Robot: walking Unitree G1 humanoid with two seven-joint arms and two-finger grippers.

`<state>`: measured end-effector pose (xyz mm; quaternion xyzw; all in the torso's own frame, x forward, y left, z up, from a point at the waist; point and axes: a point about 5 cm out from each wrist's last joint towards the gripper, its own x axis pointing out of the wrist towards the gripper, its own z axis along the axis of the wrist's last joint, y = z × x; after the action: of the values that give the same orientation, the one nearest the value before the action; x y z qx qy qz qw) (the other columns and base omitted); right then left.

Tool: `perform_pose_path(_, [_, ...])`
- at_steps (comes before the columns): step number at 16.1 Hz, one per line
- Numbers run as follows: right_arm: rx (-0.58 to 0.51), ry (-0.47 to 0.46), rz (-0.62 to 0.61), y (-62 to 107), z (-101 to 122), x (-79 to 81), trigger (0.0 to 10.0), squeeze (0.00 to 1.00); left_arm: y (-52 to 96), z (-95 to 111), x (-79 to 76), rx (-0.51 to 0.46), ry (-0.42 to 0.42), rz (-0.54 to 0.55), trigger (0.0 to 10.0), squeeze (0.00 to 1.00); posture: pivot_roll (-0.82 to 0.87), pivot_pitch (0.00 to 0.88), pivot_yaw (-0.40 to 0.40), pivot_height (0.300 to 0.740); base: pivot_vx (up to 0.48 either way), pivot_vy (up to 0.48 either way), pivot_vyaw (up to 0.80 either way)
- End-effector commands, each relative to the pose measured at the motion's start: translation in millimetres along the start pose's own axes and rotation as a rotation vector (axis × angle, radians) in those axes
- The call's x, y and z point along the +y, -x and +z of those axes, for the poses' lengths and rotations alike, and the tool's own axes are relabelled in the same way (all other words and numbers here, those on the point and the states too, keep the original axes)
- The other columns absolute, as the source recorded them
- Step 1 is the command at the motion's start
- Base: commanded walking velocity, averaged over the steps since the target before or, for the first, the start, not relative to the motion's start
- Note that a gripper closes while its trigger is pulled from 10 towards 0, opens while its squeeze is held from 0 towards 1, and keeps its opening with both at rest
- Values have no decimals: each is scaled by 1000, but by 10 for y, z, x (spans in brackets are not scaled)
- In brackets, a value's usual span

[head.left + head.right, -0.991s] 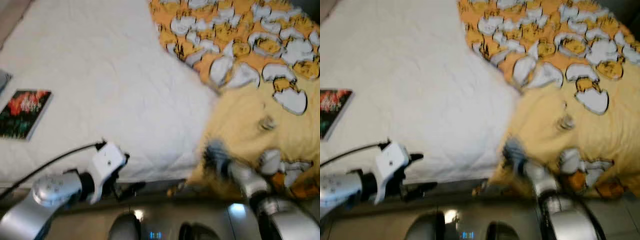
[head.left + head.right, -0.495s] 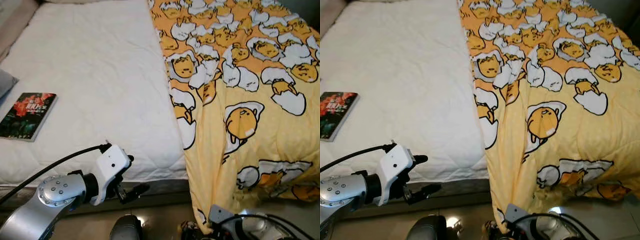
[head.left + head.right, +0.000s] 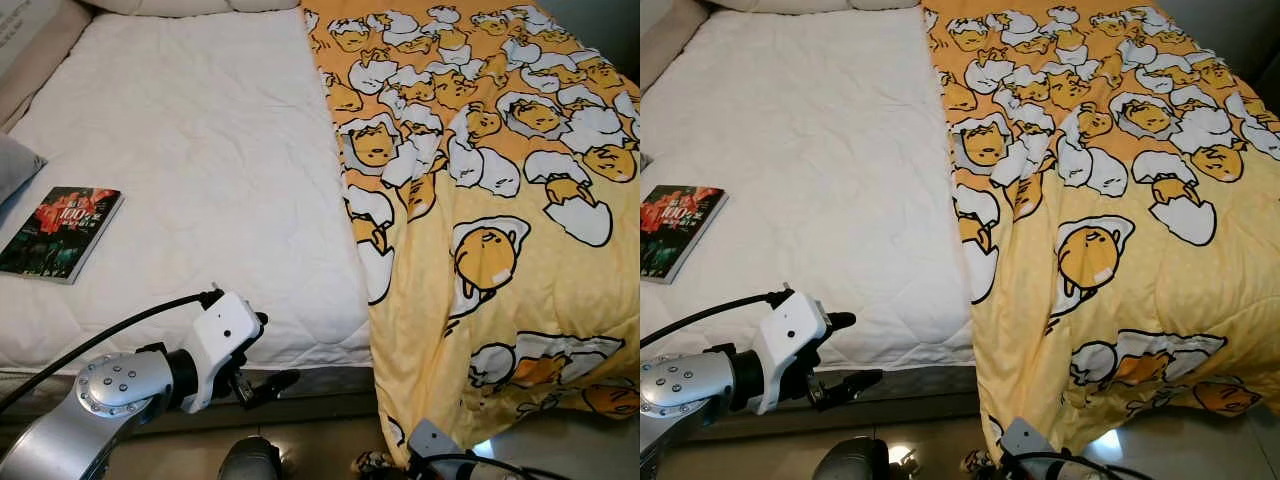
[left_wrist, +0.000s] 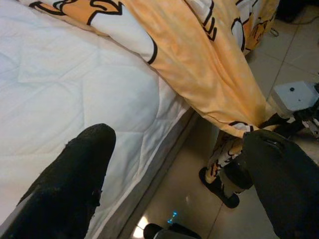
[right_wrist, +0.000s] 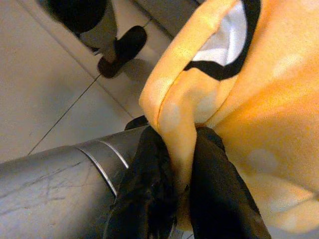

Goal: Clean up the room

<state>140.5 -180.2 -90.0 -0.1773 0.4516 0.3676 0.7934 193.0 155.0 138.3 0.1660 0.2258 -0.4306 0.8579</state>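
Your right gripper [image 5: 174,199] is sitting low at the foot of the bed, and from the head views you are getting little of it beyond a grey wrist block at the bottom edge, tucked under the hanging hem. The right wrist view is filling that gap: both black fingers [image 5: 149,194] are pinching a fold of the yellow blanket [image 3: 500,200] between them, with the fabric bunching up out of the grasp above a tiled floor [image 5: 45,89]. The blanket, printed with cartoon eggs, is covering the right half of the white mattress [image 3: 200,150] and draping over its near edge toward the floor; its far right side is running out of the picture. Your left gripper [image 3: 268,352] is hovering just in front of the mattress's near edge, and the left wrist view is showing its two fingers spread wide apart with nothing between them, the mattress corner and the blanket's hanging hem beyond. A book [image 3: 60,232] is lying flat near the left side of the mattress, well apart from the blanket; its dark cover with red flowers is carrying "100" in white, and the rest of the lettering is too small to read. A grey pillow corner [image 3: 12,165] is poking in at the left edge, mostly cut off.
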Motion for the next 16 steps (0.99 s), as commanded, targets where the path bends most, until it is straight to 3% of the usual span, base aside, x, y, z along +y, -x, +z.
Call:
perform_pose_path(1, [3,-21,-24,19,-85,41,10000,1000,-11,-31,-2,0,6,18,10000,165,248,79,-21,740,0,0,0])
perform_pose_path(3, [-53,-24,-90,22,-28,8,10000,1000,-43,-68,23,-10,22,59,10000,165,218,28,-28,740,0,0,0])
perform_pose_path(4, [-123,-71,-137,37,28,-27,10000,1000,-90,-92,43,-23,43,101,10000,161,188,0,-28,740,0,0,0])
perform_pose_path(9, [-296,-103,-118,124,172,-73,10000,1000,-195,-193,104,-48,105,192,10000,141,115,0,-28,740,0,0,0])
perform_pose_path(11, [-407,-162,-181,187,291,-170,10000,1000,-210,-216,179,-76,129,279,10000,125,95,0,-30,740,0,0,0])
perform_pose_path(13, [-583,-270,-347,393,1059,-930,10000,1000,-234,-236,318,-120,192,446,10000,133,81,0,-39,740,0,0,0])
perform_pose_path(15, [-669,-332,-405,500,1296,-1053,10000,1000,-236,-227,388,-164,222,532,10000,145,81,0,-57,740,0,0,0])
perform_pose_path(16, [-825,-416,-506,673,1627,-1068,10000,0,-232,-227,495,-221,295,673,10000,153,69,0,-60,740,0,-345,0])
